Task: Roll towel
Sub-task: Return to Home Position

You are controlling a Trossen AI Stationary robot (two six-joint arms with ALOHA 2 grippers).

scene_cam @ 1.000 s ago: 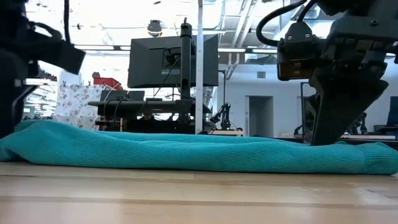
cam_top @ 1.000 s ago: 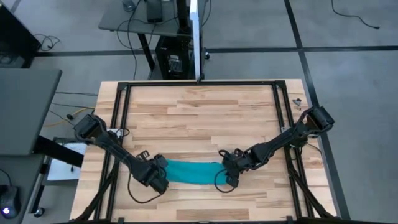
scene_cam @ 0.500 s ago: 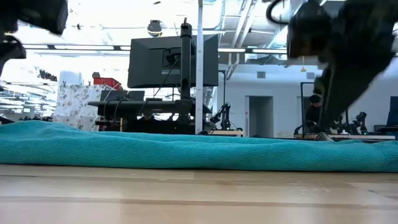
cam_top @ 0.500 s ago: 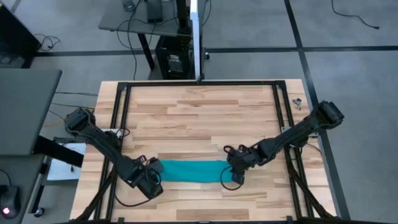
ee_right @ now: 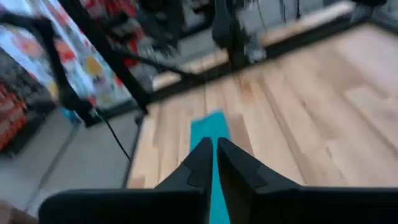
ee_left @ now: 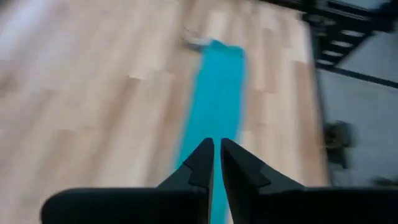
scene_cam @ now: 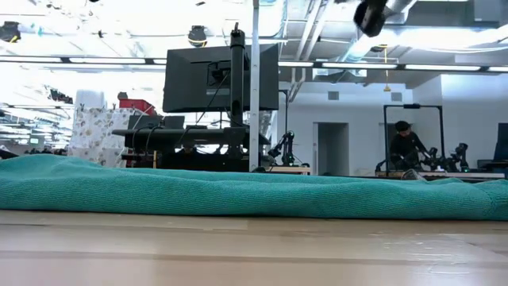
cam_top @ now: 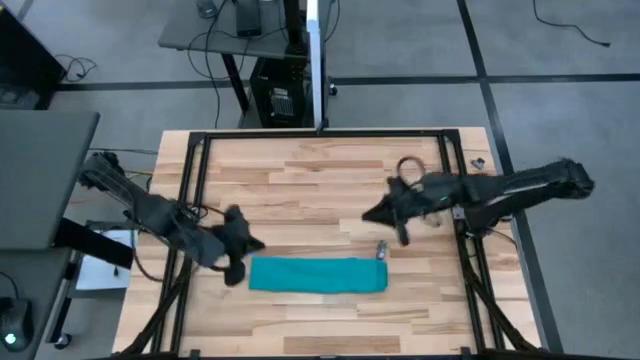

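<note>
The teal towel (cam_top: 318,275) lies as a long narrow roll near the table's front edge, running left to right; in the low view it (scene_cam: 238,195) rests along its whole length on the wood. My left gripper (cam_top: 248,243) is shut and empty, above the table just beyond the towel's left end; its wrist view looks along the towel (ee_left: 217,93). My right gripper (cam_top: 372,214) is shut and empty, raised well beyond the towel's right end; its wrist view shows the towel (ee_right: 208,134) farther off.
A small grey object (cam_top: 381,247) lies on the table by the towel's right end. Black frame rails (cam_top: 455,190) run along the table's sides and far edge. Bare wood lies beyond the towel. A person (scene_cam: 405,147) stands in the room behind.
Both grippers have come away from the towel's ends and risen: the left toward the table's left and far side, the right toward the far right. The towel, bowed a second ago, now lies as a straight strip, left alone on the table.
</note>
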